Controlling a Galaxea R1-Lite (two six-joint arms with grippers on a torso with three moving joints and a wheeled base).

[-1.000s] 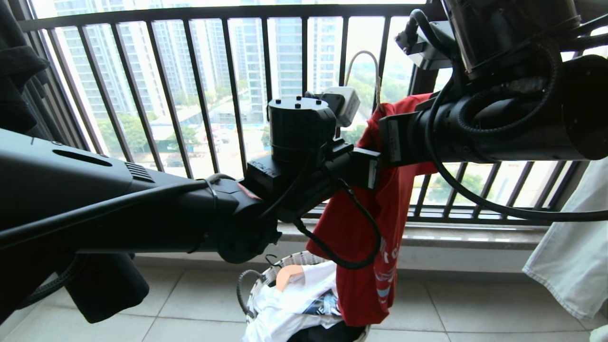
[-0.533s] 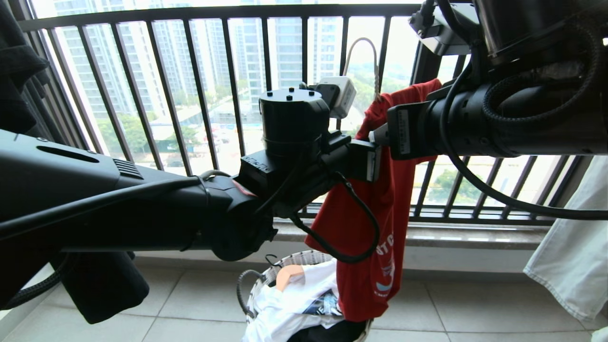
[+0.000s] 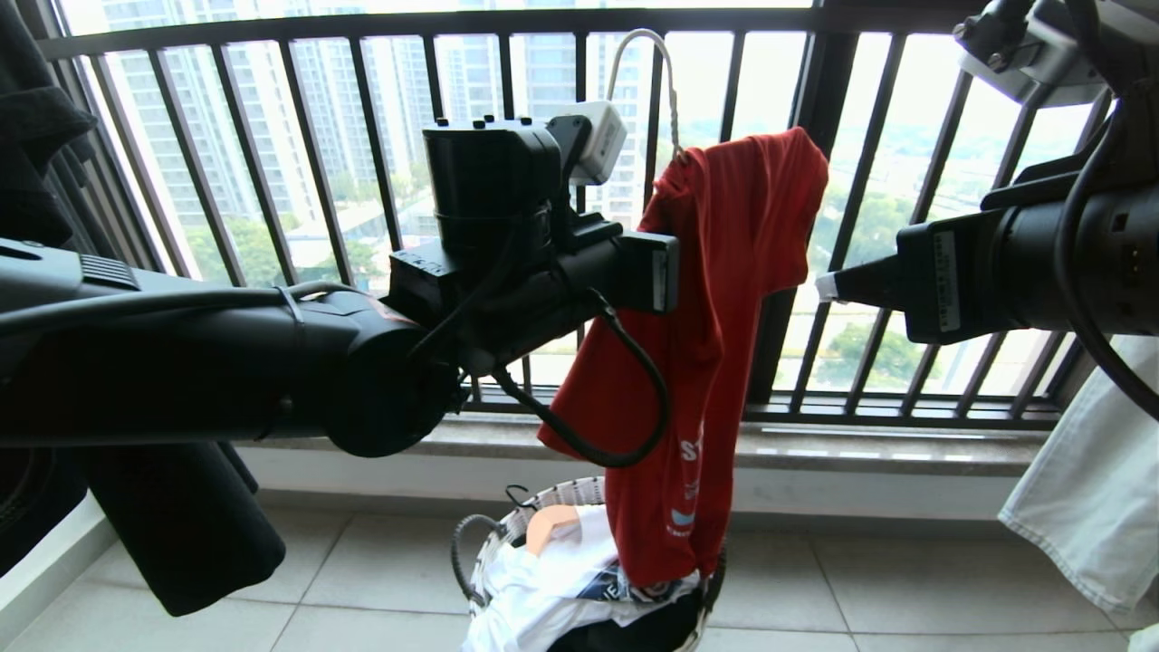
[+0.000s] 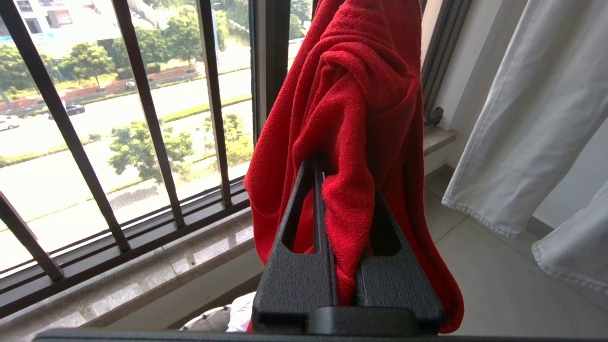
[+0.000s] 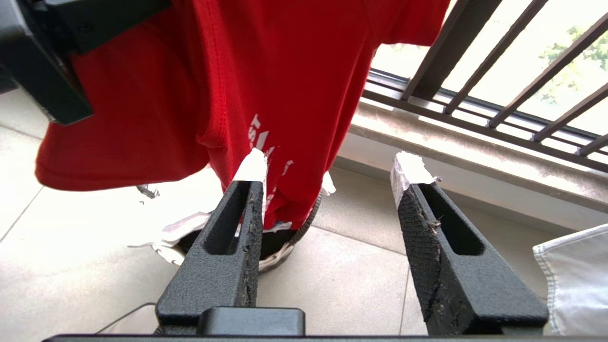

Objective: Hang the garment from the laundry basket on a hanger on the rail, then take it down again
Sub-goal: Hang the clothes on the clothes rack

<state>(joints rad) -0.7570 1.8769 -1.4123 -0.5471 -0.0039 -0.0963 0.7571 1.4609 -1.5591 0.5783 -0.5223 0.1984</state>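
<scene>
A: Where is the red T-shirt [image 3: 715,344] just now?

B: It hangs bunched on the cream wire hanger [image 3: 654,86], in front of the barred window railing [image 3: 380,181]; the hanger's hook stands clear above the collar; the shirt's lower hem drops to the laundry basket [image 3: 507,530] on the tiled floor and touches the white printed clothes [image 3: 543,580] piled in it.

A: And the left gripper [image 4: 327,166]?

B: Its jaws are pressed together, pinching a fold of the red cloth; in the left wrist view the fabric is squeezed between the two black fingers and spills out over and beside them; in the head view that arm reaches in from the left, its end against the shirt just below the shoulder.

A: The right gripper [image 5: 332,171]?

B: Its jaws are spread, nothing between them; the white-tipped fingers [image 5: 251,168] point towards the lettered lower part of the shirt; one tip lies in line with the white lettering, though I cannot tell whether it touches; in the head view that gripper stands apart from the shirt, off to its right.

A: Anything else nearby?

B: A pale garment [image 3: 1087,489] hangs at the right edge; a black shirt [image 3: 36,136] at the far left.
</scene>
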